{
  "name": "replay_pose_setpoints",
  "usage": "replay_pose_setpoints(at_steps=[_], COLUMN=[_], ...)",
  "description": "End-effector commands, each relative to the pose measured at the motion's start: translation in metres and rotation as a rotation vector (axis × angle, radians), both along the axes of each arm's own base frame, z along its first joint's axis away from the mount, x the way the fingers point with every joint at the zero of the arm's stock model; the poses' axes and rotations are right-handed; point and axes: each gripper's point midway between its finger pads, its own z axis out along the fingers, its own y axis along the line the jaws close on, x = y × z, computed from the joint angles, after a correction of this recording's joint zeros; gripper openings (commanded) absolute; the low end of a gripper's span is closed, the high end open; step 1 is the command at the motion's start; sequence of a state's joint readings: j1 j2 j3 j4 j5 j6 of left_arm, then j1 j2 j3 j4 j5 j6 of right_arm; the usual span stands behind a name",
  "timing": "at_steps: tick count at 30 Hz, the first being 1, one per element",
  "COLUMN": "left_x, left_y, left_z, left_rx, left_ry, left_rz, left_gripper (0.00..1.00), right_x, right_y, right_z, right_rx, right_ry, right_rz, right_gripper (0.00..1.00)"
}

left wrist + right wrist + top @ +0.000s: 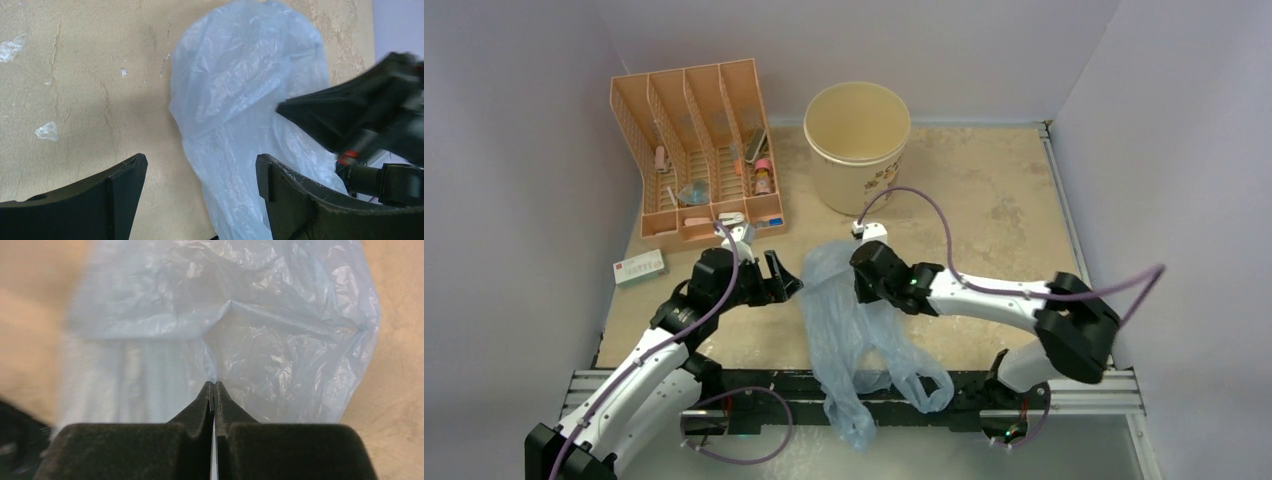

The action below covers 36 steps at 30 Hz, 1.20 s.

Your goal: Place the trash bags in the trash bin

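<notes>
Trash bag (849, 320): a crumpled, translucent light-blue film is seen lying on the table (984, 200) between the two grippers. Its upper end is bunched near the wrists, and its lower loops are draped over the near edge.
Right gripper (214, 385): the jaws are pressed together on a fold of the bag. Creases in the film are drawn toward the tips, and a thin sliver of plastic is seen between the fingers.
Left gripper (201, 162): the jaws are held wide apart and nothing is gripped. The bag's left edge is seen in the gap from the wrist view, closer to the right-hand finger; contact cannot be told.
Trash bin (858, 145): the cream bucket is stood upright at the back of the table, mouth open, behind the bag and apart from it.
Organizer rack (699, 150): the orange slotted rack is placed left of the bin, with small items in its compartments.
White box (639, 266): a small box is laid flat in front of the rack, beside the left arm.
</notes>
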<state>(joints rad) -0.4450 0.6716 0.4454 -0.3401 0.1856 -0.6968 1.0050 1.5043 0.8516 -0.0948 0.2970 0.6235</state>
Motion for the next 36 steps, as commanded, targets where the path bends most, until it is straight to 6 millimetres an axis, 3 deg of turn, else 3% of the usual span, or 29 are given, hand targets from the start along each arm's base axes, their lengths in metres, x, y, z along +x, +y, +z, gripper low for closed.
replay_pose_setpoints(at_steps=[1, 3, 7, 11, 14, 18, 22, 24, 26, 30, 31, 34, 36], left_x=[0.005, 0.006, 0.006, 0.004, -0.001, -0.009, -0.026, -0.026, -0.025, -0.041, -0.043, -0.039, -0.030], left_y=[0.001, 0.003, 0.002, -0.001, -0.007, -0.021, -0.053, -0.060, -0.062, -0.071, -0.072, -0.073, -0.071], left_z=[0.006, 0.003, 0.010, 0.024, 0.031, 0.043, 0.062, 0.062, 0.046, 0.027, 0.024, 0.013, 0.003], left_rx=[-0.019, -0.010, -0.028, -0.063, -0.096, -0.172, -0.297, -0.317, -0.298, -0.338, -0.351, -0.357, -0.320], left_ry=[-0.029, -0.016, -0.024, -0.061, -0.085, -0.139, -0.183, -0.151, -0.107, -0.064, -0.060, -0.034, 0.001], left_rz=[0.024, 0.035, 0.038, 0.022, -0.019, -0.107, -0.338, -0.374, -0.392, -0.509, -0.523, -0.497, -0.443], left_gripper=[0.81, 0.83, 0.86, 0.87, 0.88, 0.89, 0.90, 0.89, 0.87, 0.66, 0.51, 0.21, 0.02], right_x=[-0.006, -0.011, 0.000, -0.016, -0.024, -0.020, -0.015, -0.011, -0.010, -0.006, -0.006, -0.009, 0.004], right_y=[0.029, 0.030, 0.016, 0.016, 0.015, 0.009, 0.000, -0.002, -0.001, 0.003, 0.004, 0.008, 0.002], right_z=[0.074, 0.091, 0.103, 0.141, 0.154, 0.150, 0.134, 0.126, 0.122, 0.116, 0.114, 0.108, 0.099], right_rx=[0.298, 0.369, 0.436, 0.642, 0.703, 0.709, 0.739, 0.747, 0.761, 0.779, 0.780, 0.780, 0.707], right_ry=[-0.084, -0.100, -0.055, -0.068, -0.055, -0.044, 0.026, 0.051, 0.071, 0.103, 0.110, 0.147, 0.129], right_rz=[0.079, 0.128, 0.169, 0.315, 0.358, 0.341, 0.336, 0.316, 0.313, 0.291, 0.291, 0.319, 0.253], right_gripper=[0.00, 0.00, 0.00, 0.00, 0.00, 0.00, 0.00, 0.00, 0.00, 0.00, 0.00, 0.00, 0.00])
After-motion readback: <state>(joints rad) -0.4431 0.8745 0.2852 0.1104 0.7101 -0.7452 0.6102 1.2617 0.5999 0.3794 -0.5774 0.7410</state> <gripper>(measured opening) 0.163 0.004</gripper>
